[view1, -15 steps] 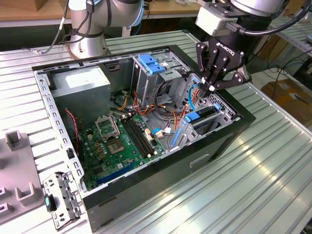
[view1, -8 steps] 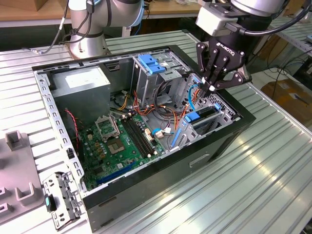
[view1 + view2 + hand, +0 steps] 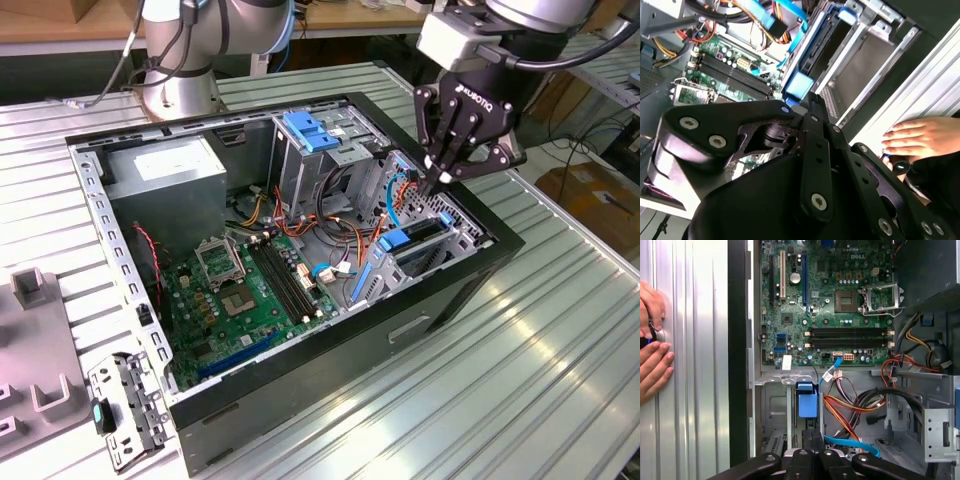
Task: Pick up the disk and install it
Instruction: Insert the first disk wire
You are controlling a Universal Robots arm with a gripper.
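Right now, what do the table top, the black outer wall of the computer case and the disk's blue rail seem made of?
The table top: likely aluminium, brushed silver, ribbed, with soft glare. The black outer wall: smooth, slightly glossy; painted metal or plastic, I cannot tell. The disk's blue rail: probably moulded plastic, even bright blue with rounded edges.
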